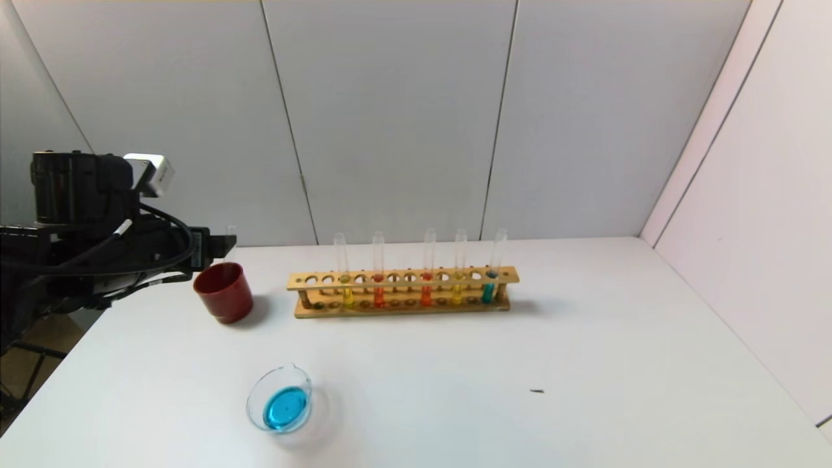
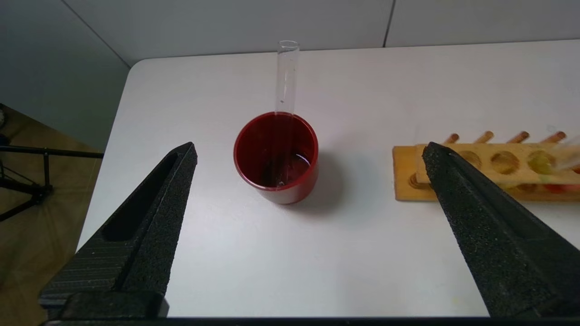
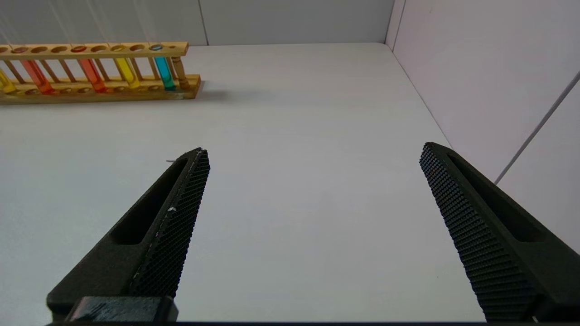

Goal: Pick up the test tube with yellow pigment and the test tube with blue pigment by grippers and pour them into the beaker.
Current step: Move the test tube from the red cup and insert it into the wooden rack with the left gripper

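Observation:
My left gripper (image 2: 310, 146) (image 1: 218, 250) hangs open at the table's back left, just short of a dark red cup (image 2: 285, 192). An empty clear test tube (image 2: 287, 77) leans in that cup, apart from both fingers. The beaker (image 1: 255, 393) near the front holds bright blue liquid. Two test tubes with yellow pigment (image 1: 348, 296) (image 1: 457, 292) stand in the wooden rack (image 1: 403, 278). I see no tube holding bright blue pigment; the rack's right-end tube (image 1: 489, 291) holds teal liquid. My right gripper (image 3: 312, 151) is open over bare table, right of the rack and out of the head view.
Two orange-red tubes (image 1: 379, 296) (image 1: 426, 294) stand in the rack between the yellow ones. The red cup (image 1: 223, 292) sits left of the rack. A small dark speck (image 1: 537, 391) lies at front right. Walls close the back and right; the table's left edge drops off.

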